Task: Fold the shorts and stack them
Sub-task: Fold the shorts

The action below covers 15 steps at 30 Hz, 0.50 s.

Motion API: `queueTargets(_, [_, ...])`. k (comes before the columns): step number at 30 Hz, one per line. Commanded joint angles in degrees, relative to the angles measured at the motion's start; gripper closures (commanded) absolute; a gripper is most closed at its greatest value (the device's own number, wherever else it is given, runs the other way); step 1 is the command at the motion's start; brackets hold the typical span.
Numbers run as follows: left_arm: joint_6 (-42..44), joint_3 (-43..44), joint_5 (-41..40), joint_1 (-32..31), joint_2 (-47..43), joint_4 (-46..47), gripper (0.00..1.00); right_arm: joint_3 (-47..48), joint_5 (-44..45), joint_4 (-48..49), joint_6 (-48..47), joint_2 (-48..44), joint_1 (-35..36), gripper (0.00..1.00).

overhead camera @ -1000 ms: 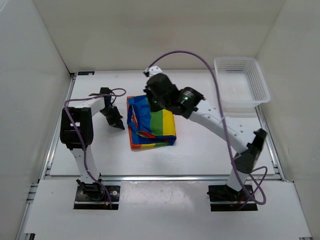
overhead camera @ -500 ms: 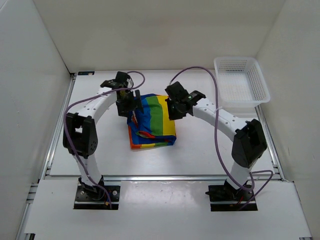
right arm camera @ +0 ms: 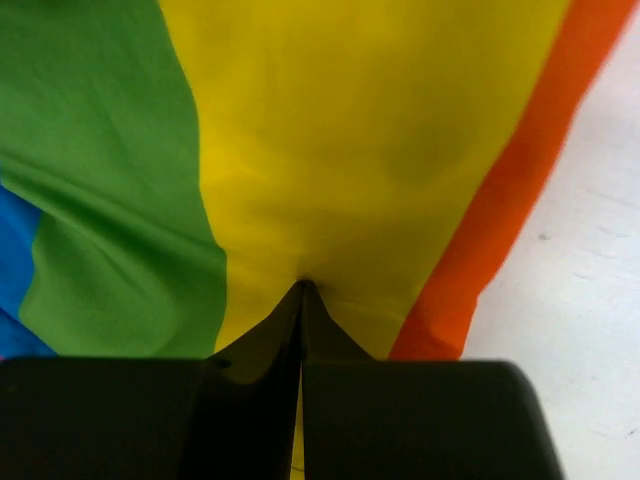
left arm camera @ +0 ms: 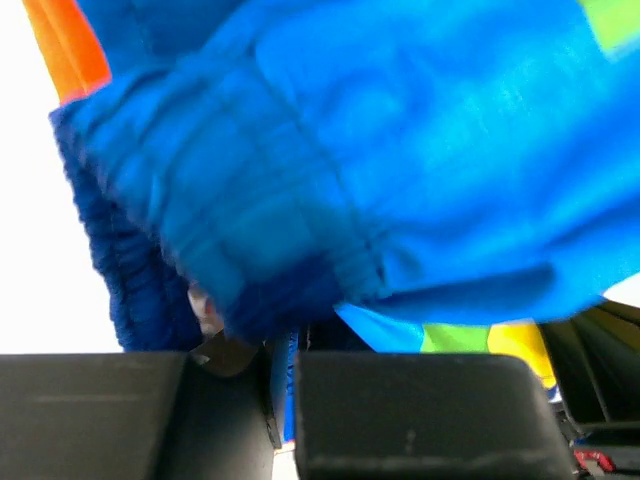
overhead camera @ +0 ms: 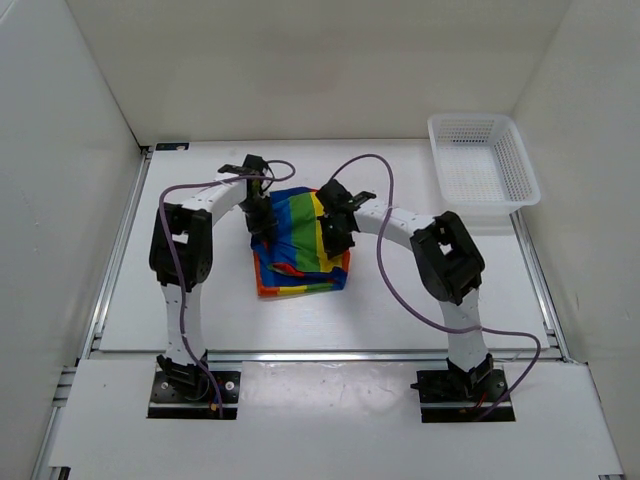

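Note:
The rainbow-striped shorts (overhead camera: 300,245) lie bunched and partly folded mid-table. My left gripper (overhead camera: 262,215) is at their back-left blue edge. In the left wrist view the jaws are nearly together, my left gripper (left arm camera: 285,345) holding a sliver of blue fabric just under the gathered waistband of the shorts (left arm camera: 400,150). My right gripper (overhead camera: 332,232) rests on the right side of the shorts. In its wrist view my right gripper (right arm camera: 302,290) is shut, its tips pinching a pucker in the yellow stripe of the shorts (right arm camera: 380,130), beside the orange edge.
A white mesh basket (overhead camera: 528,170) stands at the back right corner. White walls enclose the table on three sides. Both arms' purple cables (overhead camera: 385,270) arc above the table beside the shorts.
Both arms swung in onto the shorts. The left came from the table's left side, opened, then closed on the blue edge. The right dropped from above and shut on the yellow stripe.

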Motion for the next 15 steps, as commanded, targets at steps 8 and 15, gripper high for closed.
queueTargets(8, [2.6, 7.4, -2.0, 1.2, -12.5, -7.7, 0.34, 4.8, 8.6, -5.5, -0.2, -23.0, -0.3, 0.38])
queueTargets(15, [3.1, 11.8, -4.5, 1.8, -25.4, -13.8, 0.0, -0.3, 26.2, -13.3, 0.5, -39.9, -2.2, 0.0])
